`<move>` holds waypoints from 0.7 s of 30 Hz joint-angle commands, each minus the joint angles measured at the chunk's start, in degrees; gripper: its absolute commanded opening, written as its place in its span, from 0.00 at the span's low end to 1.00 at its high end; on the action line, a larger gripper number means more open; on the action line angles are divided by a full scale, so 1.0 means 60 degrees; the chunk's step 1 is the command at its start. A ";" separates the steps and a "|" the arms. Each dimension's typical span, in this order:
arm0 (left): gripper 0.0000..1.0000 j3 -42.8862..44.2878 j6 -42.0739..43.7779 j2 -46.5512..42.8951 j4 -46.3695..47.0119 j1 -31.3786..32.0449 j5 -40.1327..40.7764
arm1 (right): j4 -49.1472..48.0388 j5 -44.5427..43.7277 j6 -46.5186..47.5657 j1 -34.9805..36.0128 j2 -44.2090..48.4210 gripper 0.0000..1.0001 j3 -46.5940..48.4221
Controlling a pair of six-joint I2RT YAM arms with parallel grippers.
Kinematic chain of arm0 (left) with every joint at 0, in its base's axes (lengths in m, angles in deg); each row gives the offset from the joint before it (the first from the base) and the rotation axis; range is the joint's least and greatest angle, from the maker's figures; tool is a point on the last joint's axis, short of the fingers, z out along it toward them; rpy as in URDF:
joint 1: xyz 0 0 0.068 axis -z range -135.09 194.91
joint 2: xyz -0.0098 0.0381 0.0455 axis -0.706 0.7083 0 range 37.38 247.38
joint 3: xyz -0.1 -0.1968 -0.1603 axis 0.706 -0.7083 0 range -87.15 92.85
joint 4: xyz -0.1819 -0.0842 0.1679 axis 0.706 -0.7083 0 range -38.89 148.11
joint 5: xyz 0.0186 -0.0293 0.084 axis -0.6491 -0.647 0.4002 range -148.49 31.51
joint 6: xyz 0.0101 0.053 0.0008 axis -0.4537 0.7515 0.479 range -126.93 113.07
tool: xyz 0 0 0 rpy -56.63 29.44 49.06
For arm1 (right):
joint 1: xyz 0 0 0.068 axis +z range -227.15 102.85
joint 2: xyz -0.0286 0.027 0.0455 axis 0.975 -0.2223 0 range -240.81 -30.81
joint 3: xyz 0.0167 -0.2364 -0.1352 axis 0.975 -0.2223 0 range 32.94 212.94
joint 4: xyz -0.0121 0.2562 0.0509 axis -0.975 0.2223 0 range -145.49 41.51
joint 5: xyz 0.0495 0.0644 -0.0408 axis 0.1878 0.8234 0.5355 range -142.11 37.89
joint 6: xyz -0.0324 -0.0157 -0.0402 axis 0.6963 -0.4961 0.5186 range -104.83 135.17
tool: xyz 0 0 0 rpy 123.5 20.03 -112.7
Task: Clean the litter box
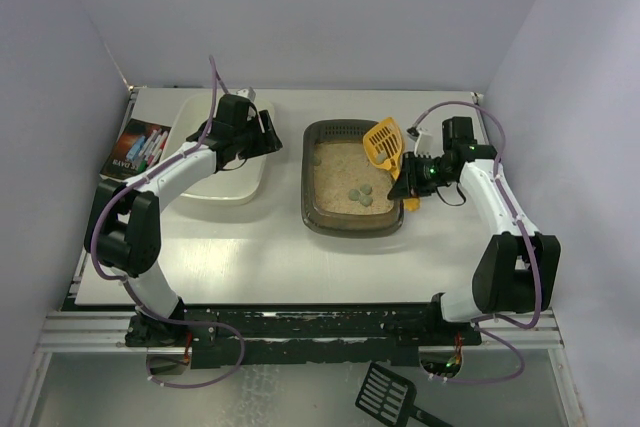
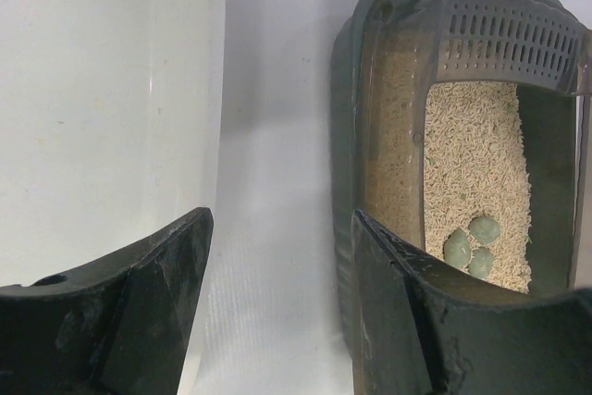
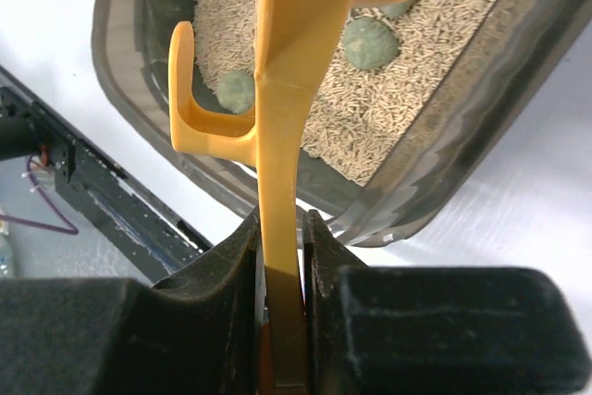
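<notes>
Task stands at an early stage. The litter box (image 1: 352, 228) sits mid-table, just right of the white tub (image 1: 240, 190), and four grey-green lumps (image 1: 362, 196) lie in the litter, three of them toward its near end; none appears removed, and no lump shows in the visible part of the tub. The right gripper (image 3: 280, 228) is clamped tight on the handle of the yellow scoop (image 1: 384, 140), whose slotted head hangs over the box's far right corner, seemingly unloaded. The left gripper (image 2: 280, 228) hangs over the tub's right edge, fingers spread wide, holding nothing. Remaining, by my judgement: scoop all four lumps and tip them out. Count: one litter box, four lumps, one tub, one yellow scoop, one black scoop (image 1: 385, 392) off the table's near edge.
</notes>
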 commanded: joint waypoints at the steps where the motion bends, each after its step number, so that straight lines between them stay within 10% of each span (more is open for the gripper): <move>1: 0.73 -0.0044 0.0163 -0.0285 0.0359 -0.0055 -0.0014 | -0.0370 -0.0500 -0.0232 -0.0004 0.0129 0.00 -0.0037; 12: 0.73 0.0022 0.0149 -0.0196 0.0302 -0.0055 -0.0041 | 0.1010 0.6613 0.0925 -0.0829 -0.0728 0.00 -0.0349; 17: 0.73 -0.0004 0.0176 -0.0221 0.0298 -0.0055 0.0000 | -0.5202 0.8976 -0.5518 -0.1304 -0.0159 0.00 -0.3640; 21: 0.74 -0.0063 0.0264 -0.0369 0.0359 -0.0055 0.0076 | -0.5301 0.9007 -0.5841 -0.0892 -0.0181 0.00 -0.3735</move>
